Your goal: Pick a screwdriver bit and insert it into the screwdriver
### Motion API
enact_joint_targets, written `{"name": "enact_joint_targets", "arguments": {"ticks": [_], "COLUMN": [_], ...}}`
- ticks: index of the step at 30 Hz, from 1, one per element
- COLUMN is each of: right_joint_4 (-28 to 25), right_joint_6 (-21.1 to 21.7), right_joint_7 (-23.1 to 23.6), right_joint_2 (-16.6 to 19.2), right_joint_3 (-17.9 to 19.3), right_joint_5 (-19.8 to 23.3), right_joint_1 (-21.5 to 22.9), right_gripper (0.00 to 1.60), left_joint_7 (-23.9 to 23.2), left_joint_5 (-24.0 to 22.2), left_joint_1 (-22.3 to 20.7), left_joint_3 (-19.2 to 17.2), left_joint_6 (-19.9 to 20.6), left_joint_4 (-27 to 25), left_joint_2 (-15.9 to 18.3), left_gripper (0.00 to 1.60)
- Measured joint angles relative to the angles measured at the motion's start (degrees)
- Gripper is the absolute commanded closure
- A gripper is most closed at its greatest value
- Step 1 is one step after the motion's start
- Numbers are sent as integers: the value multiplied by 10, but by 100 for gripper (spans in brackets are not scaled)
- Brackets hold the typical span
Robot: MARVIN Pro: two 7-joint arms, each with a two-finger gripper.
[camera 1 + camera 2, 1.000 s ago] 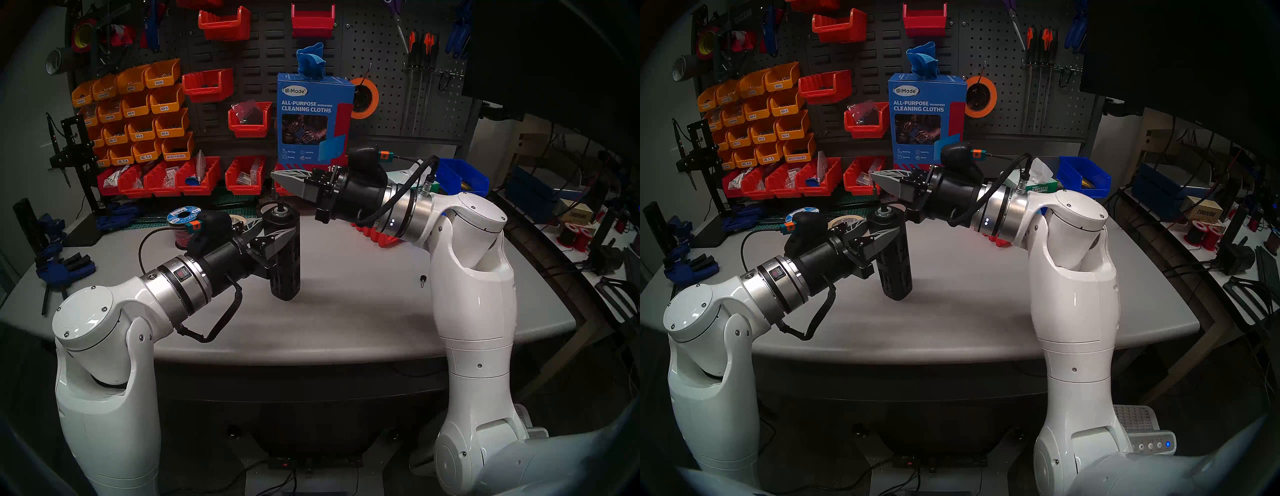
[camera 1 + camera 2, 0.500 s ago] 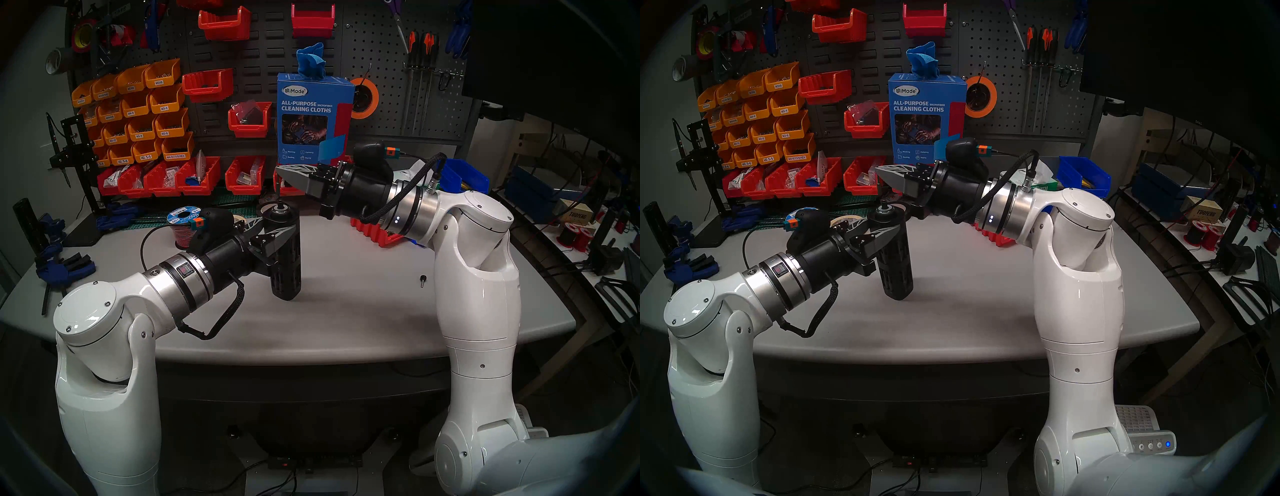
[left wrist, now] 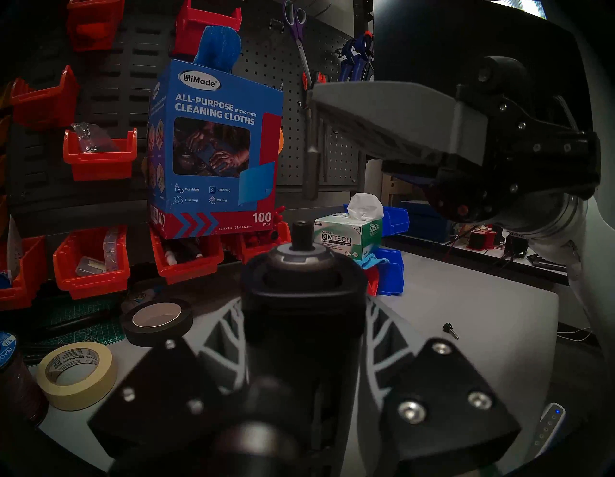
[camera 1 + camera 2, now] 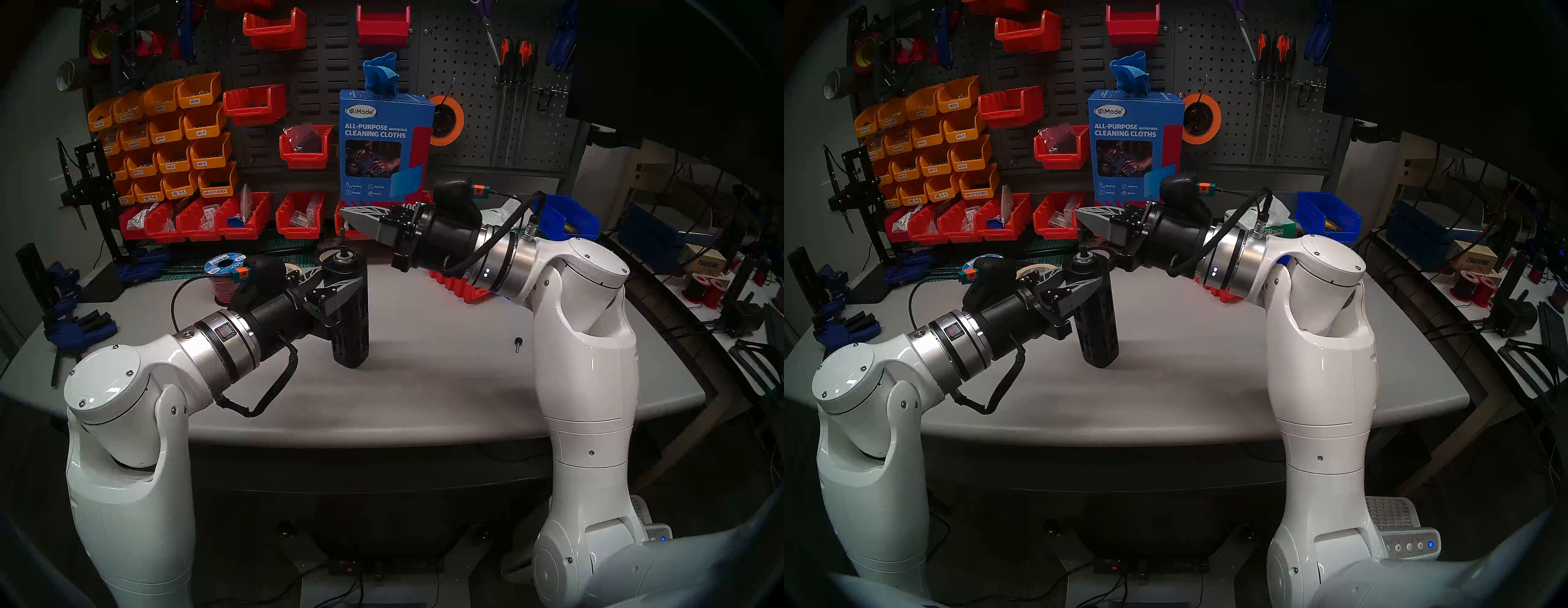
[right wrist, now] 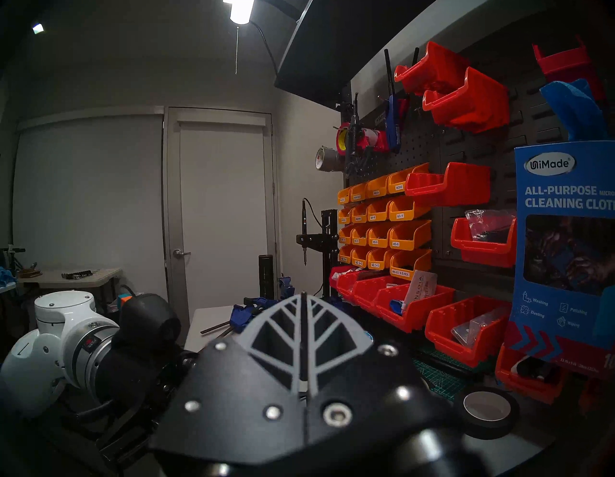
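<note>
Near the frame's centre, the left claw [image 4: 339,293] grips the upright screwdriver [image 4: 350,314] standing on the surface [image 4: 445,382], while the right claw [image 4: 352,216], closed on the vertical screwdriver bit [image 4: 342,235], holds it just above the socket.

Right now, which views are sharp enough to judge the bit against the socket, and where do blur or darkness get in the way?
Head views: dim room, fisheye bending, yet the screwdriver is sharp. Left wrist view: the screwdriver's body is blurred up close, and the screwdriver bit under the right gripper is soft against the pegboard. Right wrist view: near housing blurred, ceiling lamp glaring.
</note>
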Motion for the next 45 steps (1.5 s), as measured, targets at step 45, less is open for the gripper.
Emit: {"name": "enact_joint_targets", "arguments": {"ticks": [45], "right_joint_4": [10], "right_joint_6": [-7], "right_joint_7": [-3], "right_joint_2": [2], "right_joint_3": [4], "right_joint_5": [0], "right_joint_1": [-4], "right_gripper": [160], "left_joint_7": [7], "left_joint_5": [1], "left_joint_1": [1], "left_joint_3": [5], "left_joint_6": [-2], "left_joint_4": [0], "left_joint_2": [-5], "left_gripper": [160]}}
